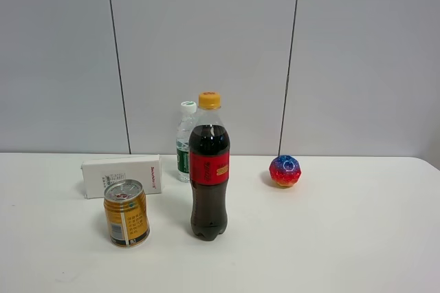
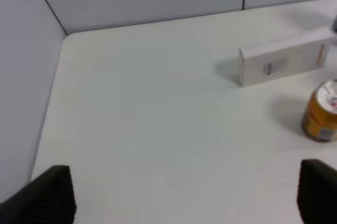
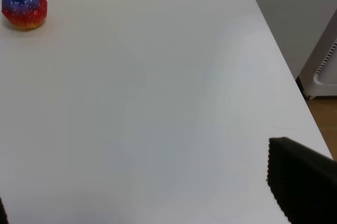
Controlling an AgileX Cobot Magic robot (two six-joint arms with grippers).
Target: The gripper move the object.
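The gold-orange drink can (image 1: 126, 213) stands upright on the white table (image 1: 330, 238), front left, next to the tall cola bottle (image 1: 208, 172). It also shows in the left wrist view (image 2: 321, 117), at the frame's edge. My left gripper (image 2: 184, 197) is open and empty, its black fingertips (image 2: 50, 195) set wide apart over bare table, away from the can. My right gripper (image 3: 152, 195) is open and empty, with one black finger (image 3: 300, 182) showing near the table's right edge. Neither arm appears in the exterior high view.
A white box (image 1: 122, 176) lies behind the can and also shows in the left wrist view (image 2: 287, 58). A clear water bottle (image 1: 185, 143) stands behind the cola bottle. A red-blue ball (image 1: 285, 170) sits at the right and shows in the right wrist view (image 3: 24, 6).
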